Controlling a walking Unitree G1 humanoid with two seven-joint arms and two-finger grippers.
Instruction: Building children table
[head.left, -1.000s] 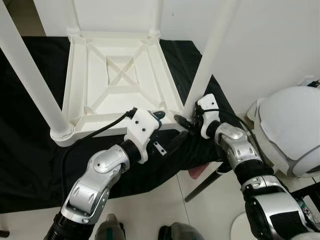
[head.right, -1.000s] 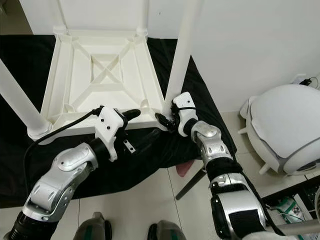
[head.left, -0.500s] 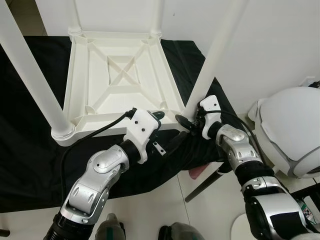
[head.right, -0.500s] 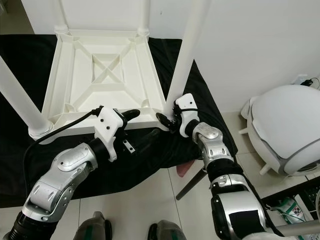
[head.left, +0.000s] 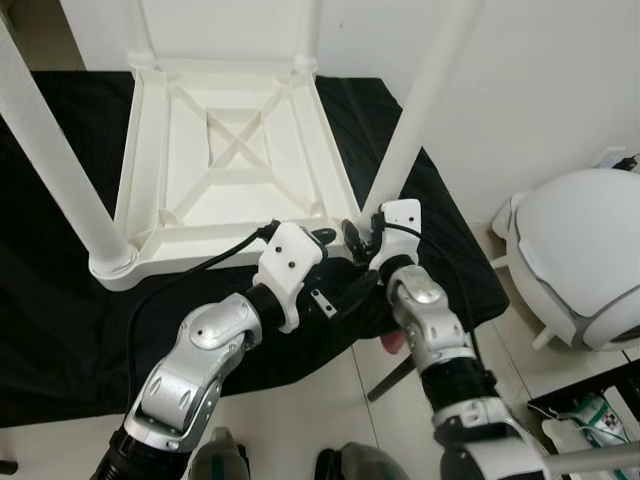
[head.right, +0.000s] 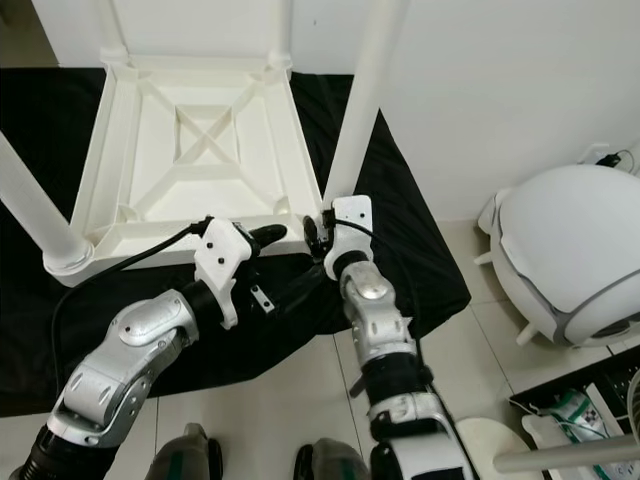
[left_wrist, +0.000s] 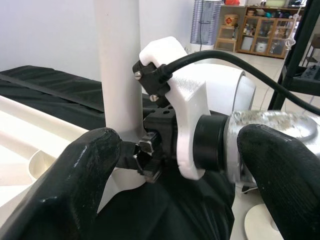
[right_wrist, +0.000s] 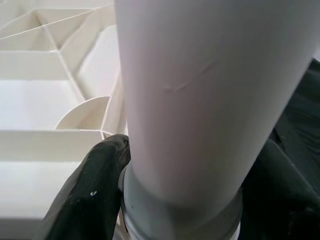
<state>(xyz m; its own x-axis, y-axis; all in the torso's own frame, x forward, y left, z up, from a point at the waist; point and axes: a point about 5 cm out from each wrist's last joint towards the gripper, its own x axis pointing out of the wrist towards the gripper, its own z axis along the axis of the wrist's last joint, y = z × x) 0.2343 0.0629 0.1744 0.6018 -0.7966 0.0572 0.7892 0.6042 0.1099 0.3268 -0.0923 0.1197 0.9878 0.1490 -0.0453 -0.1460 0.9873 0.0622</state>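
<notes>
Upturned white table (head.left: 240, 150) on black cloth (head.left: 60, 320), right hand (right_wrist: 165, 200) pinching the near-corner leg (head.left: 415, 110) at its base, left hand (left_wrist: 175, 170) spread beside that leg.

Silver jointed arms, white wrist housings, black cables
</notes>
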